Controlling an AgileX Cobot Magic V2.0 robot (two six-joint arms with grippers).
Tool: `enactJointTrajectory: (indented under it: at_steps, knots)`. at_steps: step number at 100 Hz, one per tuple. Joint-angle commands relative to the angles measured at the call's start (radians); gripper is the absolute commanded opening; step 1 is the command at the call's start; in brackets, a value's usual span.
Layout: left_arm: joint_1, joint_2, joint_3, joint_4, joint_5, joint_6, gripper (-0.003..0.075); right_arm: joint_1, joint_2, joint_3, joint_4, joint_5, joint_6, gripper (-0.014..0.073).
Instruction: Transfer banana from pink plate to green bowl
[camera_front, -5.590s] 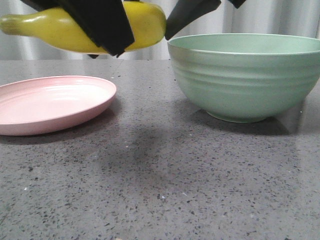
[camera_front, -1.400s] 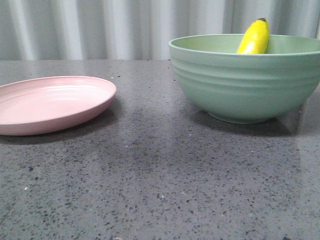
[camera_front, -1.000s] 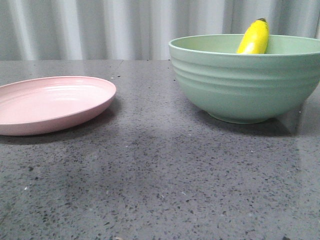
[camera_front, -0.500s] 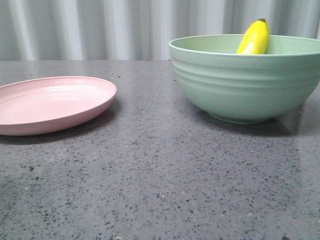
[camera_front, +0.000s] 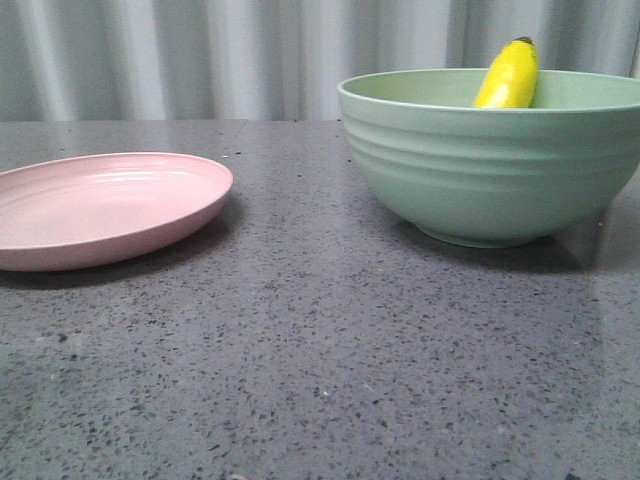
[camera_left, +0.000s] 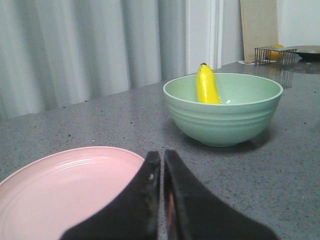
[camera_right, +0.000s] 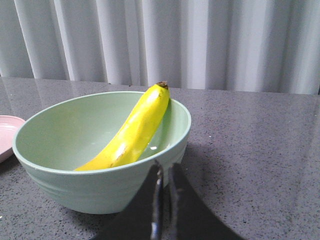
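The yellow banana (camera_front: 509, 76) lies inside the green bowl (camera_front: 490, 170), leaning on its wall with the dark tip above the rim. It also shows in the left wrist view (camera_left: 206, 86) and the right wrist view (camera_right: 131, 132). The pink plate (camera_front: 95, 207) is bare at the left. My left gripper (camera_left: 162, 156) is shut and empty, close over the near edge of the plate (camera_left: 60, 190). My right gripper (camera_right: 164, 167) is shut and empty beside the bowl (camera_right: 95, 185). Neither gripper shows in the front view.
The grey speckled table (camera_front: 320, 360) carries both dishes. A pleated grey curtain (camera_front: 200, 55) hangs behind. In the left wrist view a wire rack (camera_left: 272, 54) with something yellow and a wooden board (camera_left: 257, 27) stand beyond the bowl.
5.6 s ago a gripper held the banana in the air above the plate; now it lies in the bowl. Over the last second nothing has moved in the front view.
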Motion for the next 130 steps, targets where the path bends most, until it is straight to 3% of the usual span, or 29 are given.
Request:
enactJointTrajectory:
  at_steps: [1,40,51,81,114,130]
  knots:
    - [-0.006,0.009,-0.027,-0.011,-0.080,-0.009,-0.0020,0.000,0.006,-0.026,-0.011,-0.086,-0.013,-0.0064]
    - [-0.006,0.009,-0.017,-0.004,-0.081,-0.009,-0.0020,0.000,0.006,-0.026,-0.011,-0.086,-0.013,-0.0064]
    - [0.023,0.007,-0.003,0.117,-0.095,-0.009,-0.0020,0.000,0.006,-0.026,-0.011,-0.086,-0.013,-0.0064]
    - [0.351,0.006,0.071,0.272,-0.221,-0.281,-0.0020,0.000,0.006,-0.026,-0.011,-0.086,-0.013,-0.0064]
    - [0.636,-0.166,0.200,0.243,-0.188,-0.291,-0.0020,0.000,0.006,-0.026,-0.011,-0.086,-0.013,-0.0064]
    - [0.687,-0.272,0.198,0.243,0.079,-0.289,-0.0020,0.000,0.006,-0.026,-0.011,-0.086,-0.013,-0.0064]
